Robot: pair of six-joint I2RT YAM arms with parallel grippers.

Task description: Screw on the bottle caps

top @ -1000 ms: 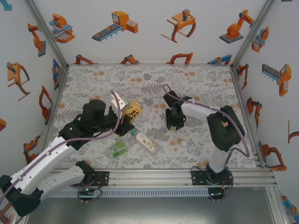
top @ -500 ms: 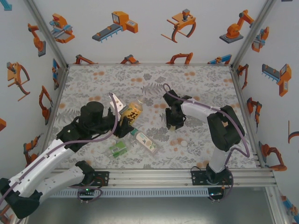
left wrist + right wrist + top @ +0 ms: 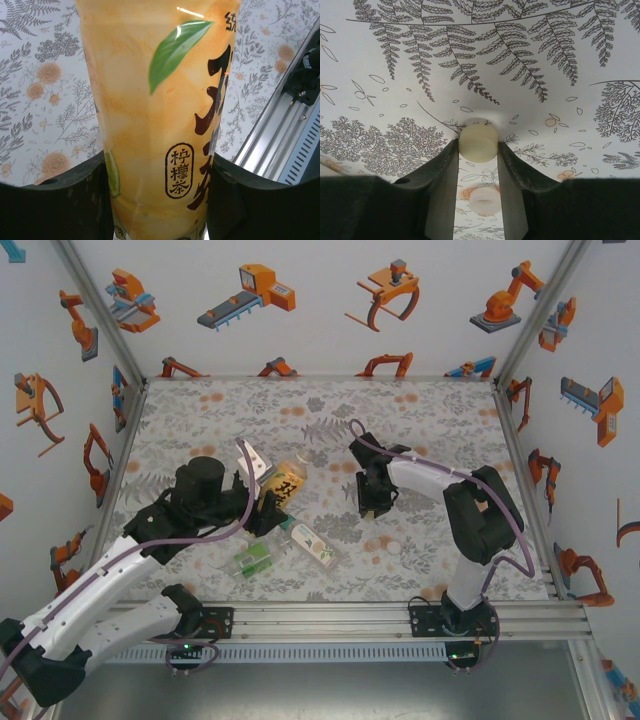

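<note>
- My left pincer (image 3: pixel 262 490), left of centre in the top view, is clamped on the amber bottle (image 3: pixel 284 480). In the left wrist view both fingers press flat on the label. The bottle leans with its neck toward the upper right. I should hold that squeeze firm so the bottle cannot spin when a cap is turned on it.
- Just below, the green-labelled bottle (image 3: pixel 253 558) and the white-labelled bottle (image 3: pixel 312 543) lie on their sides on the desk (image 3: pixel 450 420), apart from both pincers.
- Right of centre, my right pincer (image 3: pixel 478 146) points down at the desk, its fingers narrowed onto the yellowish cap (image 3: pixel 478 140) and touching it on both sides. I cannot tell if the cap is off the surface.
- I judge this as the pick-up before threading. I should grip the cap across its middle, lift it straight and keep it level. Then I bring it square onto the amber bottle's neck, since a tilted cap would cross-thread.
- A loose white cap (image 3: pixel 393 548) lies lower right of that pincer. I should lift clear without nudging it.
</note>
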